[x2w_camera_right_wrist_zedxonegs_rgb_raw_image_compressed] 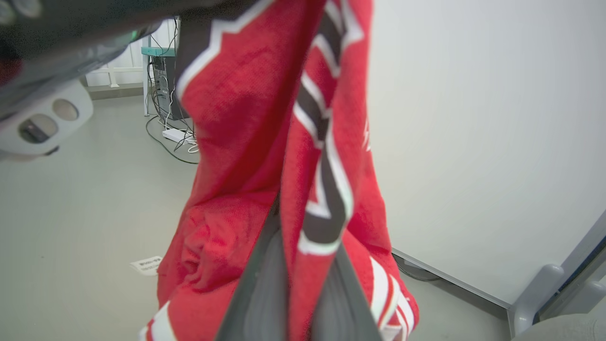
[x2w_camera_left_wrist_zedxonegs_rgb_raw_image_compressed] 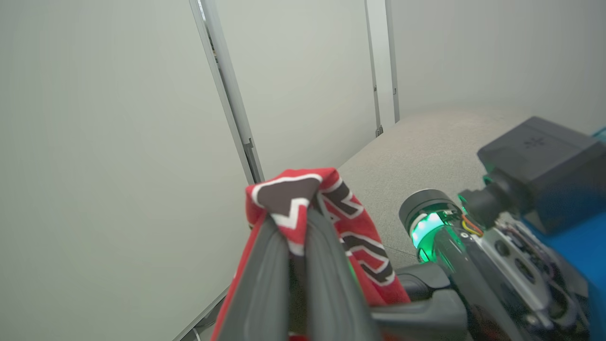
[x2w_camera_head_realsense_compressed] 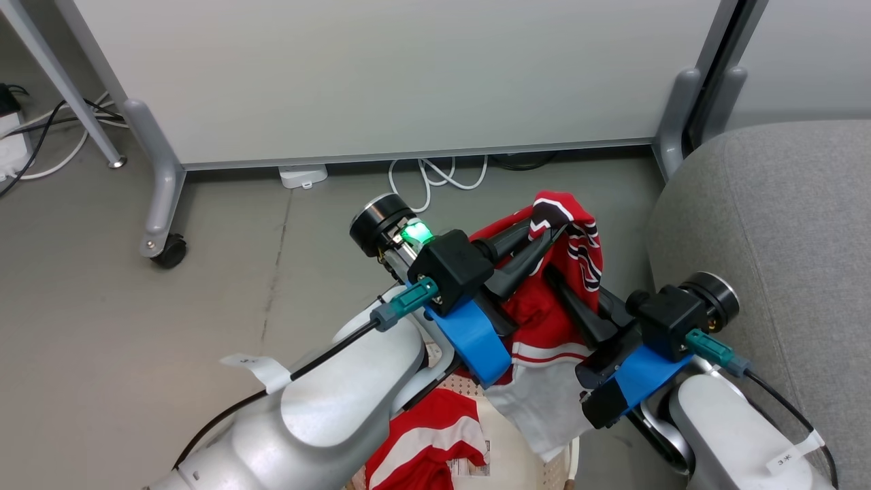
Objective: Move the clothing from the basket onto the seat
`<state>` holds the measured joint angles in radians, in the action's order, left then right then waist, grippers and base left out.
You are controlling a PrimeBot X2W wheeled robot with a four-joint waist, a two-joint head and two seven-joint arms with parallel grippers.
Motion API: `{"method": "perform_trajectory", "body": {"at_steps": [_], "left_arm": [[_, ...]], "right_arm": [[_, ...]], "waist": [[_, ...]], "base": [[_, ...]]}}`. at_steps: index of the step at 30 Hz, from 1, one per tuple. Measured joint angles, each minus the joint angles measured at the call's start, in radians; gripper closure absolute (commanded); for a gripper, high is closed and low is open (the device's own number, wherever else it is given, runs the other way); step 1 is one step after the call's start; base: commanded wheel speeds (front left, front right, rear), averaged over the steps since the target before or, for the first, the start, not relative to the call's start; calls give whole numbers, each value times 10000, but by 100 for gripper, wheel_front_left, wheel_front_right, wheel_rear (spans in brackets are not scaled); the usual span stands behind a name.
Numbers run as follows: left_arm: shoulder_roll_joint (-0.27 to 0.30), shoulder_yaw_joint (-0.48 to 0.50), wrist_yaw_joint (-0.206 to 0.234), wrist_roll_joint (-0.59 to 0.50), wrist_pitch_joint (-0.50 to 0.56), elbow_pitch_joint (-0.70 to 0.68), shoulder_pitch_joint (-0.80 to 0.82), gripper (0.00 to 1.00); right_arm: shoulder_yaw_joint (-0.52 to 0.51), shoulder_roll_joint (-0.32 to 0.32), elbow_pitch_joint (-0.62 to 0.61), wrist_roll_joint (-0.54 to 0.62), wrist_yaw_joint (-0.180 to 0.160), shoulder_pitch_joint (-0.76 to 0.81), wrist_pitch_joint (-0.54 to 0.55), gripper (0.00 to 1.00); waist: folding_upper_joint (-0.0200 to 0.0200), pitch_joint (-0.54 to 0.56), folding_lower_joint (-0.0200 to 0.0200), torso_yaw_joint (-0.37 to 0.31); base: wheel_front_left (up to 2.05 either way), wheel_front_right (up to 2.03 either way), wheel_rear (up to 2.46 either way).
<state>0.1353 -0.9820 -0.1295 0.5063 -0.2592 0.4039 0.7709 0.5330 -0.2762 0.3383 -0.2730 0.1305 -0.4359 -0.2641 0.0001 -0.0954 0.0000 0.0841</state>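
Note:
A red garment (x2w_camera_head_realsense_compressed: 548, 320) of the clothing, with white stripes and black-and-white trim, hangs in the air above the basket (x2w_camera_head_realsense_compressed: 559, 468). My left gripper (x2w_camera_head_realsense_compressed: 544, 230) is shut on its top fold, and the pinched fabric (x2w_camera_left_wrist_zedxonegs_rgb_raw_image_compressed: 293, 189) pokes out above the left gripper (x2w_camera_left_wrist_zedxonegs_rgb_raw_image_compressed: 292, 214). My right gripper (x2w_camera_head_realsense_compressed: 554, 279) reaches in from the right, just below the left one. It is shut on a black-and-white trimmed strip (x2w_camera_right_wrist_zedxonegs_rgb_raw_image_compressed: 322, 189), which passes between the fingers of the right gripper (x2w_camera_right_wrist_zedxonegs_rgb_raw_image_compressed: 303, 246). A second red and white garment (x2w_camera_head_realsense_compressed: 429, 442) lies in the cream basket. The grey seat (x2w_camera_head_realsense_compressed: 782, 224) is at the right.
A pale partition panel (x2w_camera_head_realsense_compressed: 408, 75) on wheeled grey legs (x2w_camera_head_realsense_compressed: 160, 197) stands across the floor ahead. White cables (x2w_camera_head_realsense_compressed: 435, 178) and a small white box (x2w_camera_head_realsense_compressed: 303, 175) lie under it. More cables (x2w_camera_head_realsense_compressed: 47, 136) trail at the far left. The seat (x2w_camera_left_wrist_zedxonegs_rgb_raw_image_compressed: 426, 147) lies beyond my left gripper.

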Motion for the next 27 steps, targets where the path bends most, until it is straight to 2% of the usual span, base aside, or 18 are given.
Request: {"method": "perform_trajectory", "body": {"at_steps": [14,16,17,22,27], "left_arm": [[-2,-33,0,35,-25,159,13,100],[-13,-25,0,42,-25,207,12,23],[-23,-21,0,42,-27,217,12,0],[-65,-17,77,0,-36,305,12,0],[-63,-12,148,-67,-36,360,-34,0]], "right_arm": [[-159,90,-36,-107,0,65,2,100],[-244,123,-58,-134,0,104,2,100],[-274,125,-69,-136,0,107,2,100],[-439,132,-104,-134,0,146,2,100],[-1089,228,-188,-107,0,283,2,100]], "waist": [[0,25,0,-59],[0,21,0,-69],[0,18,0,-73],[0,2,0,-81],[0,-27,0,-91]], "base": [[0,0,0],[0,0,0],[0,0,0],[0,0,0],[0,0,0]]}}
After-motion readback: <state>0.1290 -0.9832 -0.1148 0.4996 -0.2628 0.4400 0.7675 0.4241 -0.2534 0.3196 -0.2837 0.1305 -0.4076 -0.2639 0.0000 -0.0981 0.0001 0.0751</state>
